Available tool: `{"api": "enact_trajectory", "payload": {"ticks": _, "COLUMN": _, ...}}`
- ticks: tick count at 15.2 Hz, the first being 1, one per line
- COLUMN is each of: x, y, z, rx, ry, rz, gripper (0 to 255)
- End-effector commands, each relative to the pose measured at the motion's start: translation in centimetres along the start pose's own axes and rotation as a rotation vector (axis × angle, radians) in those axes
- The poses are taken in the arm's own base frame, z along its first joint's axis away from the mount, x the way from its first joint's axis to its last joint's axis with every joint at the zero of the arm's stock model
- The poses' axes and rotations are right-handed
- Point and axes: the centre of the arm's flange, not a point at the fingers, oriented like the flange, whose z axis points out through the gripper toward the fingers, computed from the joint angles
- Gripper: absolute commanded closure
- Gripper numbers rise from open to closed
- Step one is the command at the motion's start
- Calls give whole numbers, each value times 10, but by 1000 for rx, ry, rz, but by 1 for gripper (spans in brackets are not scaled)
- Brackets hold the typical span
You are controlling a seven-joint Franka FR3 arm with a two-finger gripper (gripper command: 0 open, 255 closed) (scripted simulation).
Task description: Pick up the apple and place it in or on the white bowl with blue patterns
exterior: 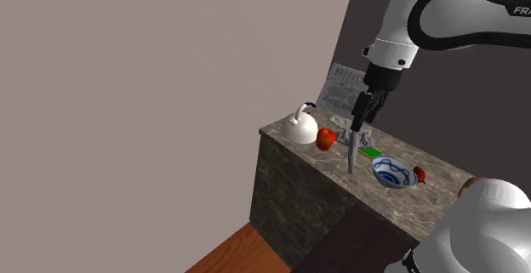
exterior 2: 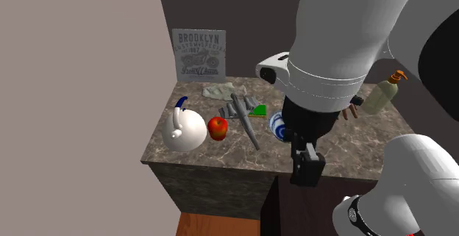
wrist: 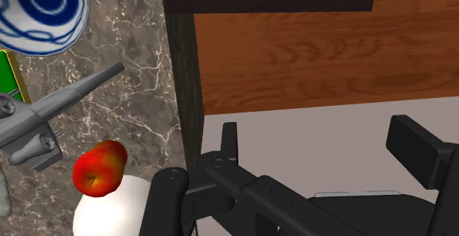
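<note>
Gripper (wrist: pixel 316 128): fingers were seen standing apart, nothing clasped between them. In the second exterior view it (exterior 2: pixel 305 165) was hung at roughly 5 o'clock from the apple, out past the countertop's near edge by the look of it, though the height was hard to judge from that angle.
Apple (exterior 2: pixel 217 127): red, parked on the marbled countertop (exterior 2: pixel 221 152), untouched. In the wrist view it (wrist: pixel 99 168) was found just off the outer side of one finger.
Teapot (exterior 2: pixel 184 130): white, blue-tipped handle, set at 9 o'clock of the apple, right beside it.
Bowl (exterior 2: pixel 278 124): white with blue swirls, at 3 o'clock of the apple, partly hidden behind the arm. In the shoulder view it (exterior: pixel 393 173) was placed at about 4 o'clock of the apple (exterior: pixel 325 139).
Grey toy airplane: long and metal-looking, laid between apple and bowl.
Green flat thing (exterior 2: pixel 258 110): at 1 o'clock of the apple, beyond the toy airplane.
Poster (exterior 2: pixel 198 54): "BROOKLYN" print, propped at the back wall, 12 o'clock of the teapot.
Soap bottle (exterior 2: pixel 384 93): pump type, well apart at the far 3 o'clock end.
</note>
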Motion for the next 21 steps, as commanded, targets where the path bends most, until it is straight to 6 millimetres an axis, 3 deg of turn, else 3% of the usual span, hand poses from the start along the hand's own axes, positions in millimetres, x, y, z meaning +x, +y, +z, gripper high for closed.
{"api": "enact_trajectory", "payload": {"ticks": 1, "x": 0, "y": 0, "z": 0, "rx": 0, "ry": 0, "rz": 0, "gripper": 0}}
{"api": "enact_trajectory", "payload": {"ticks": 21, "x": 162, "y": 164, "z": 131, "rx": -65, "ry": -77, "rz": 17, "gripper": 0}}
